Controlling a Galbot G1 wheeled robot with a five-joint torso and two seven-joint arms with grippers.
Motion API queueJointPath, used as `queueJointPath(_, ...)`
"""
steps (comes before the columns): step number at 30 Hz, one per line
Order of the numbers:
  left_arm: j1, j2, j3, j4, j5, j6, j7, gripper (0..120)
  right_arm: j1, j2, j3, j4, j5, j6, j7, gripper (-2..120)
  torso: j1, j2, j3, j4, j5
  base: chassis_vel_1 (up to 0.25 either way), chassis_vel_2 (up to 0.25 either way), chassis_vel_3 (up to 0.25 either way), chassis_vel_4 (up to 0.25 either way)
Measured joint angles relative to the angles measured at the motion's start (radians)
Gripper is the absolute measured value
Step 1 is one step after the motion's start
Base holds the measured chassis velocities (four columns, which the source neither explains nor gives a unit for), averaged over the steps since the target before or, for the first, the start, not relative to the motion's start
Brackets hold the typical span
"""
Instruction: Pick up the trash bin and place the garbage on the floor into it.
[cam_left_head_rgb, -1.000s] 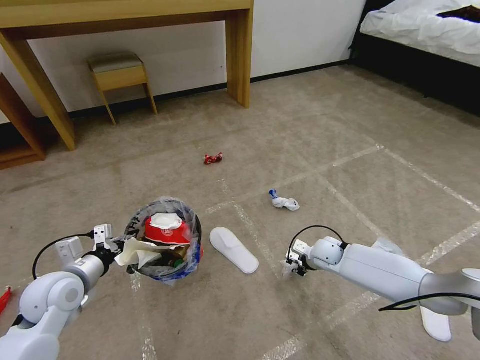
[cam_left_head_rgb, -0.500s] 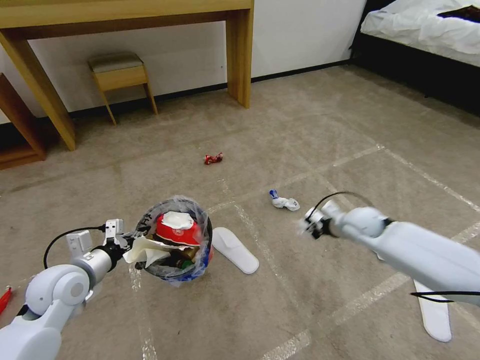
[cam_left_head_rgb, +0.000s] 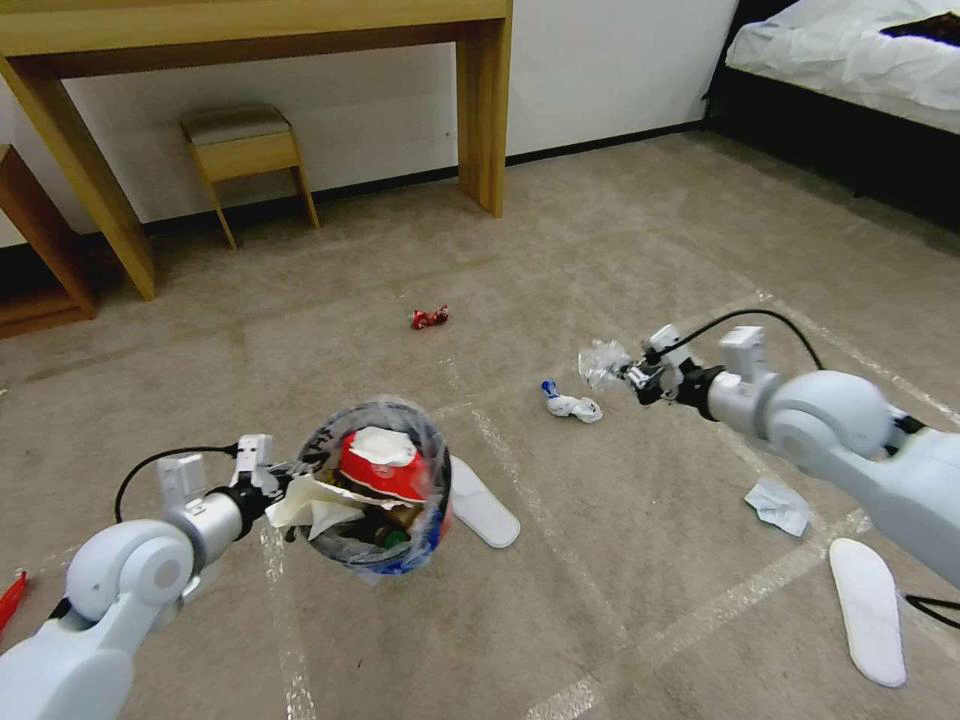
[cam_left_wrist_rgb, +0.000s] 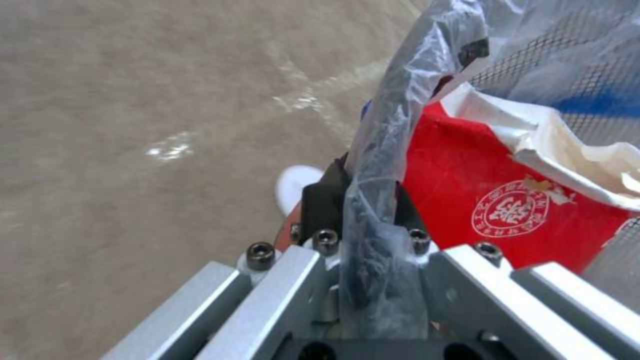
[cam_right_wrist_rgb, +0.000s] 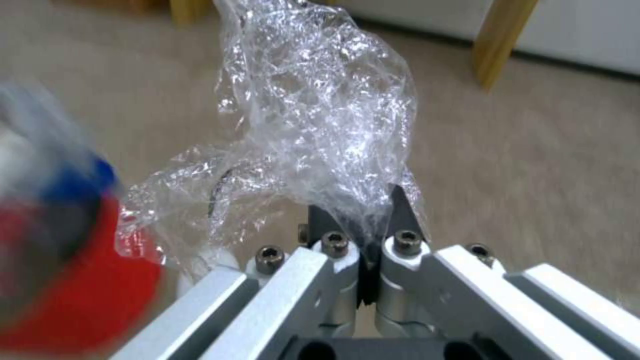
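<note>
Head view: left pincer (cam_left_head_rgb: 268, 478) holds the trash bin (cam_left_head_rgb: 378, 487) off the floor, clamped on the bin's near rim. Left wrist view confirms: jaws closed on the rim with a fold of the clear liner bag (cam_left_wrist_rgb: 383, 200) pinched between them. The bin is already well filled: red carton (cam_left_head_rgb: 378, 470) on top, white paper (cam_left_head_rgb: 310, 500) hanging over the rim next to the pincer. Rim grip judged to serve two ends: mouth stays up and open, and the bin can be carried to each piece of litter.

Right pincer (cam_left_head_rgb: 632, 375) is raised, well to the right of the bin and beyond it, closed on a wad of crumpled clear plastic (cam_left_head_rgb: 603, 360). Right wrist view: jaws nearly together, film (cam_right_wrist_rgb: 313, 125) bunched up from between them; the bin shows blurred at that frame's edge. Held by one pinched corner, so the light film hangs loose; judged liable to snag on the bin rim on release.

Garbage on the floor, relative to the bin:
- white slipper sole (cam_left_head_rgb: 483, 505), just beside it on the right, partly behind
- white-and-blue tissue (cam_left_head_rgb: 570, 403), right and farther off, below the right pincer
- red wrapper (cam_left_head_rgb: 429, 318), well beyond, toward the wooden tabletop's leg (cam_left_head_rgb: 485, 110)
- pale crumpled tissue (cam_left_head_rgb: 778, 503) and second slipper sole (cam_left_head_rgb: 868, 608), far right, under the right arm

Judgement: mid-task; held plastic not yet over the bin.
</note>
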Motion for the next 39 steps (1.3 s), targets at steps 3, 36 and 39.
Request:
queueJointPath(3,-0.06,0.002,0.06,0.028,-0.031,0.015,-0.018,1,-0.124,0.0,0.121,0.084,0.052,0.053,0.009,0,0.0,0.0,0.0,0.0007,0.0015,0.0,0.0,0.0,0.0)
queueJointPath(36,-0.125,-0.022,0.207,-0.074,-0.362,0.06,-0.323,1,0.116,0.235,-0.361,0.186,0.046,0.236,-0.098,0,0.0,0.0,0.0,0.0011,0.0005,0.0,0.0,0.0,0.0)
queueJointPath(39,-0.12,-0.026,0.199,-0.082,-0.38,0.057,-0.341,1,0.118,0.252,-0.4,0.179,0.027,0.234,-0.098,0,0.0,0.0,0.0,0.0011,0.0004,0.0,0.0,0.0,0.0)
